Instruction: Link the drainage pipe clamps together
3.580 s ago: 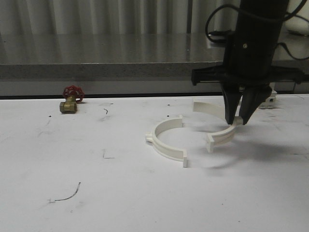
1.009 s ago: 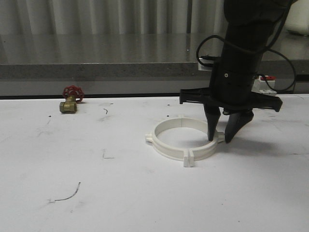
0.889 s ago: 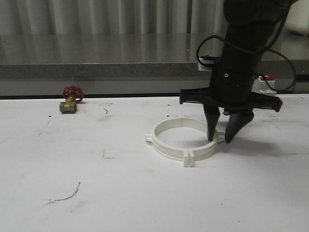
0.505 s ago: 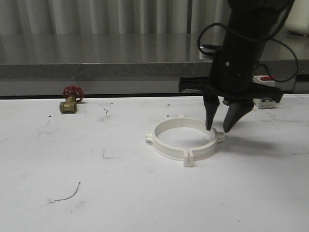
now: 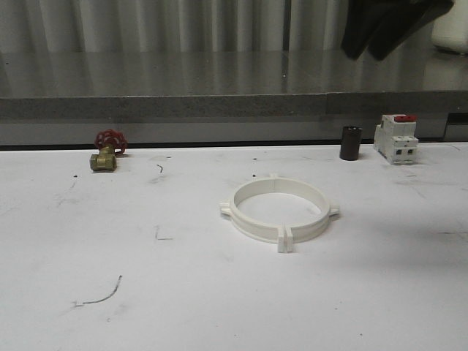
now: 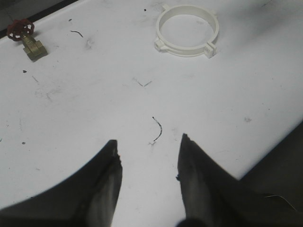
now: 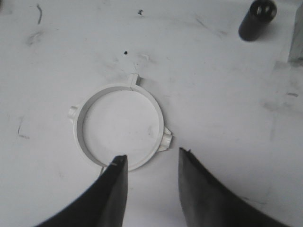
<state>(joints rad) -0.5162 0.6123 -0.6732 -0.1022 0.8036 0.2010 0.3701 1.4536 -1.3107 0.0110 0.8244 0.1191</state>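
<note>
Lifted clear since half a second ago: right tool (image 7: 149, 187), jaws apart and empty, high over the clamps (image 5: 279, 208). Joined into a closed ring at bench (image 5: 183, 292) centre, valve (image 5: 107, 149) at ten o'clock. Left tool (image 6: 147, 177) likewise parted, empty. Task seemingly complete.

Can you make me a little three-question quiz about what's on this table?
1. True or false: the two white plastic half-ring clamps lie joined as one ring.
2. Which object has a red wheel? A) brass valve B) small dark cylinder C) white boxy breaker
3. Fill in: the right hand is ____, holding nothing.

Key: 1 true; 2 A; 3 open
</note>
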